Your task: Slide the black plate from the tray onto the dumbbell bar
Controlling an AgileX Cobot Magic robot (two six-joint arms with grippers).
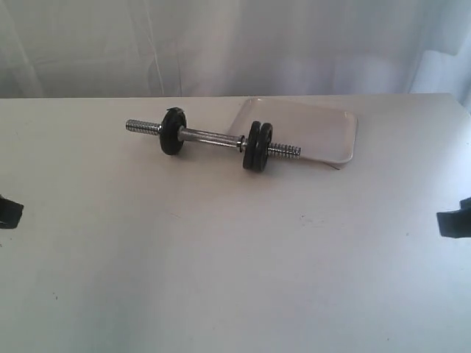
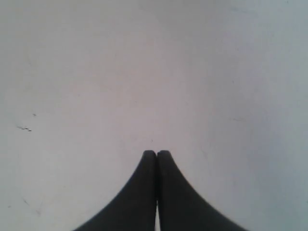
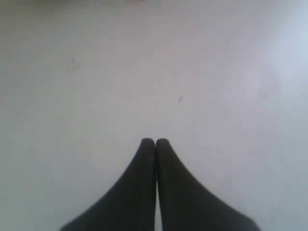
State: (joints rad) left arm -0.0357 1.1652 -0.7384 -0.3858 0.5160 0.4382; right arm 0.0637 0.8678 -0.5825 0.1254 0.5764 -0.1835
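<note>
Black plates [image 1: 257,145]: 3 alike, round, flat, matte black, all on the bar, standing on edge on the table. Pair sits pressed together on the bar's right part, w/ a lone plate [image 1: 173,132] on its left part. Can't tell which is the task's.
Dumbbell bar [image 1: 210,136]: thin chrome rod, shiny. Ends are spiral-threaded, middle smoother. Lies across the table top, right end in front of the tray's near edge; contact w/ tray can't be told.
Tray [image 1: 316,126]: pale white, shallow, rect. w/ rounded corners and a low rim. Behind the bar, right of centre.
Table [image 1: 221,257]: white, matte, a few faint dark specks.
Backdrop: white curtain [image 1: 221,44], soft folds.
Left gripper [image 2: 156,154]: black, smooth curved fingers, tips pressed together on nothing. Over bare table at the left edge, well apart from the bar.
Right gripper [image 3: 155,142]: same build, tips pressed together, nothing between. At the right edge.
Writing: too blurred to tell on the discs.
</note>
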